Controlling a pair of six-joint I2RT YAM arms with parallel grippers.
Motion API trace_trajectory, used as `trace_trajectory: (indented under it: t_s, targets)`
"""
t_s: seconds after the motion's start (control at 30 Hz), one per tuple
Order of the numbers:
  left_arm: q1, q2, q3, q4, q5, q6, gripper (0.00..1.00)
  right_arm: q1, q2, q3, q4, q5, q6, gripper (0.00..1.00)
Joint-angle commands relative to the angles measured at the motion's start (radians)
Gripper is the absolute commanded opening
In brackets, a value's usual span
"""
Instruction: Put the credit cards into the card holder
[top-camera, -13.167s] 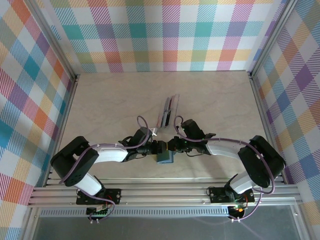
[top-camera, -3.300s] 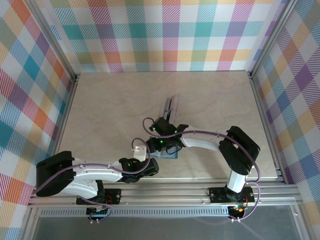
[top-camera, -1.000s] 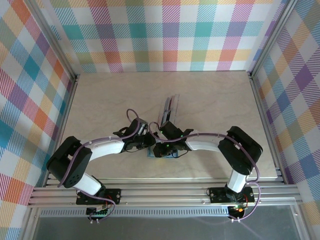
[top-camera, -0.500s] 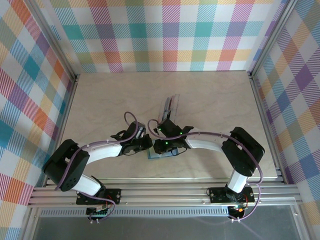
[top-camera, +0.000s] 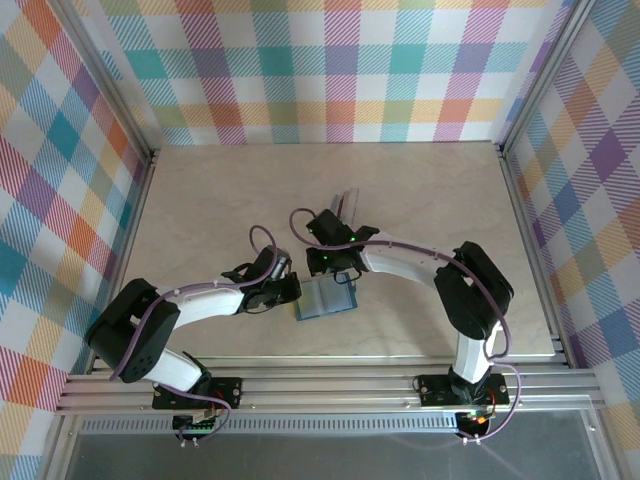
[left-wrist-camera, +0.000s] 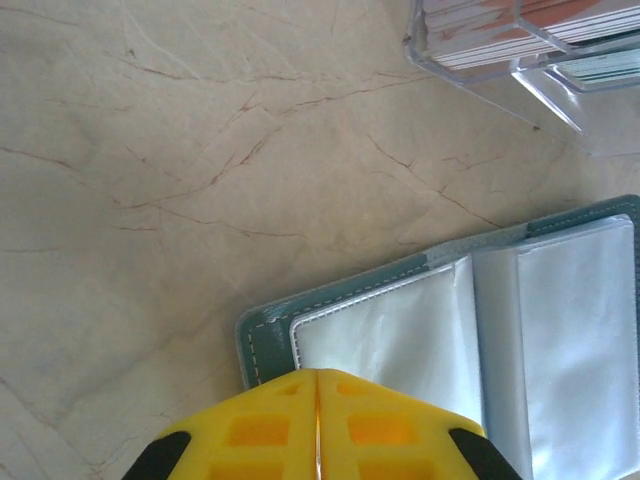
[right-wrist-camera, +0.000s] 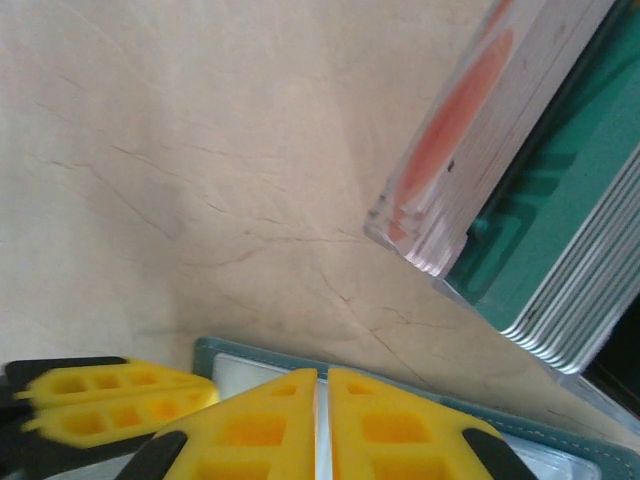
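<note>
step: Holder prep looks done to me and card-fetching is up. The card holder (top-camera: 325, 299) lies opened flat at the front middle of the surface (top-camera: 220, 210), clear sleeves up. None of the credit cards (right-wrist-camera: 545, 215) is in the sleeves I can see.
next move: My guess is the right fingers (right-wrist-camera: 260, 425) have to spread, go to the acrylic stand (left-wrist-camera: 470, 60) and pinch one card by its edge. They're packed tight, so taking just one is the fiddly part. The left side probably wants to pin the holder so it doesn't skid.
room: plaid walls (top-camera: 320, 70) in pastel checks on three sides, aluminium rails (top-camera: 330, 385) along the near edge.
surface: beige marble-look top with thin dark veins.
arms: left arm (top-camera: 200, 305) and right arm (top-camera: 410, 262) both bend in toward the middle.
card holder: teal cover with pale stitching, sleeves shiny.
acrylic stand: clear, just behind the holder, with a strip of bare surface between them.
credit cards: standing on edge in the stand, teal and red-orange ones showing.
left fingers (left-wrist-camera: 270, 430): clenched tight on nothing, tips at the holder's left corner. Can't tell if they're pressing down.
right fingers: slightly open, empty, at the holder's far edge right beside the left ones.
</note>
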Motion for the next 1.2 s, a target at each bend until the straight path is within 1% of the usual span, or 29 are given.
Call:
trace_trajectory:
  t_s: [0.0, 0.17, 0.47, 0.7, 0.83, 1.0, 1.03, 1.1, 1.17]
  targets:
    - [-0.016, 0.015, 0.035, -0.042, -0.032, 0.034, 0.09, 0.004, 0.038, 0.036, -0.057, 0.046, -0.023, 0.12]
    - [-0.028, 0.031, 0.051, -0.048, -0.037, 0.041, 0.08, -0.006, 0.061, 0.044, -0.077, 0.103, -0.022, 0.12]
    - [-0.053, 0.062, 0.112, -0.089, -0.053, 0.067, 0.08, -0.085, 0.027, -0.014, -0.048, 0.15, 0.006, 0.11]
    - [-0.073, 0.127, 0.167, -0.09, -0.061, 0.086, 0.07, -0.114, -0.029, -0.065, -0.039, 0.164, 0.018, 0.13]
    - [-0.078, 0.149, 0.193, -0.093, -0.068, 0.091, 0.06, -0.112, -0.09, -0.092, -0.053, 0.12, 0.01, 0.16]
    - [-0.083, 0.114, 0.19, -0.12, -0.103, 0.101, 0.06, -0.111, -0.233, -0.147, -0.05, 0.081, 0.014, 0.27]
    - [-0.084, 0.11, 0.191, -0.129, -0.109, 0.105, 0.06, -0.111, -0.253, -0.148, -0.054, 0.083, 0.01, 0.31]
    - [-0.083, 0.106, 0.191, -0.142, -0.116, 0.112, 0.06, -0.111, -0.273, -0.126, -0.077, 0.095, -0.007, 0.38]
    - [-0.084, 0.105, 0.189, -0.149, -0.121, 0.118, 0.06, -0.111, -0.264, -0.085, -0.114, 0.107, -0.029, 0.42]
